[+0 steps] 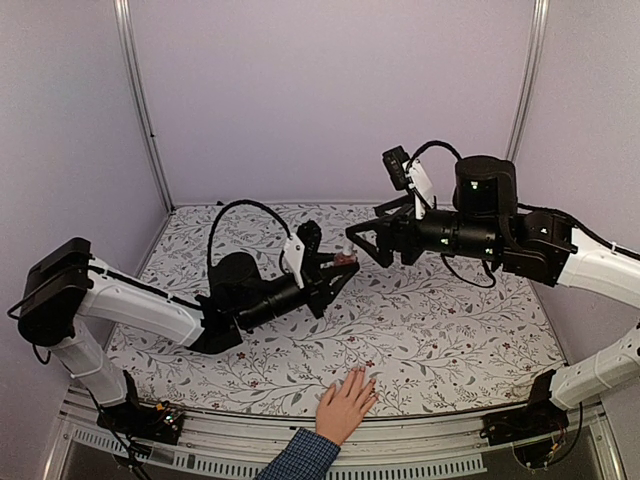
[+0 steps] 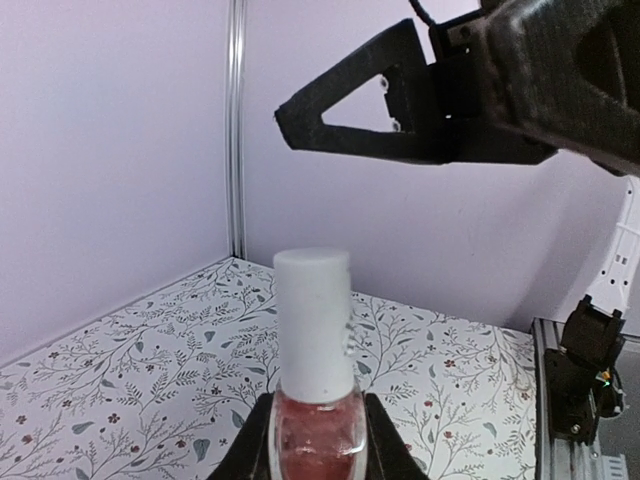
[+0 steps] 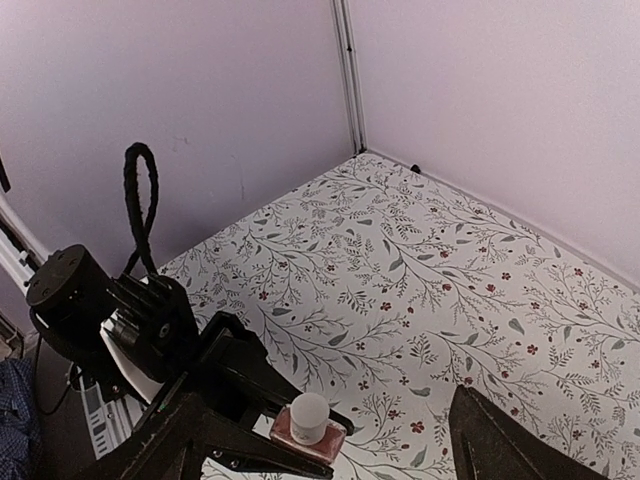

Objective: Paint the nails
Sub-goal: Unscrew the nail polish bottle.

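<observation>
A light-skinned hand point(image 1: 345, 405) with a blue checked cuff lies flat at the table's near edge. Its nails point(image 1: 361, 377) are too small to make out clearly. My left gripper point(image 1: 340, 265) is shut on a small pink bottle point(image 2: 318, 435) with a white cap point(image 2: 313, 325), held upright above the middle of the table. My right gripper point(image 1: 360, 240) hovers just right of and above it, open. In the right wrist view the bottle point(image 3: 308, 425) sits between that gripper's spread fingers point(image 3: 200, 435), near the left one, with the cap untouched.
A floral-patterned cloth point(image 1: 440, 320) covers the table. Lilac walls stand behind and on both sides, with metal corner posts point(image 1: 140, 100). The left arm's black cable point(image 1: 240, 210) loops above its wrist. The human hand lies between the two arm bases.
</observation>
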Robot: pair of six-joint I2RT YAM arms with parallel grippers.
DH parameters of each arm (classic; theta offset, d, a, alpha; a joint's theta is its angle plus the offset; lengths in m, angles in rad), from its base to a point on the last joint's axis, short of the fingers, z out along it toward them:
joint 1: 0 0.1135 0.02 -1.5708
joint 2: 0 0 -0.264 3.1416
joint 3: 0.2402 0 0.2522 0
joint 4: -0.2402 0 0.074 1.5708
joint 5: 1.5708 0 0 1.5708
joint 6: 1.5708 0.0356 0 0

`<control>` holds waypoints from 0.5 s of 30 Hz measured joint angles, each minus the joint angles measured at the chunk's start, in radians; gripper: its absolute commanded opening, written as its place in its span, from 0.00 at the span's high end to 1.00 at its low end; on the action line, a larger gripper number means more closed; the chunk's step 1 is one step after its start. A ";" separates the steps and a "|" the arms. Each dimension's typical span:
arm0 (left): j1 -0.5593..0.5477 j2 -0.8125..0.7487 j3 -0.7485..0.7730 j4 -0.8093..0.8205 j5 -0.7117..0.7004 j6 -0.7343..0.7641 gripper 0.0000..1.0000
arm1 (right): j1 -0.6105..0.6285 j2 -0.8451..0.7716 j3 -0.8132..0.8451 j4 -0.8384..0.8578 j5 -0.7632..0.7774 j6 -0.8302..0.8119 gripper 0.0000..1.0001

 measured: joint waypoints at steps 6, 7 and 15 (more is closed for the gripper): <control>0.000 0.016 0.008 0.005 -0.027 0.008 1.00 | 0.000 0.057 0.048 -0.024 0.030 0.069 0.25; -0.001 0.018 0.010 0.005 -0.030 0.008 1.00 | 0.000 0.066 0.052 -0.026 0.031 0.077 0.26; -0.005 0.019 0.011 0.027 -0.048 0.013 1.00 | 0.000 0.116 0.055 -0.049 0.031 0.124 0.41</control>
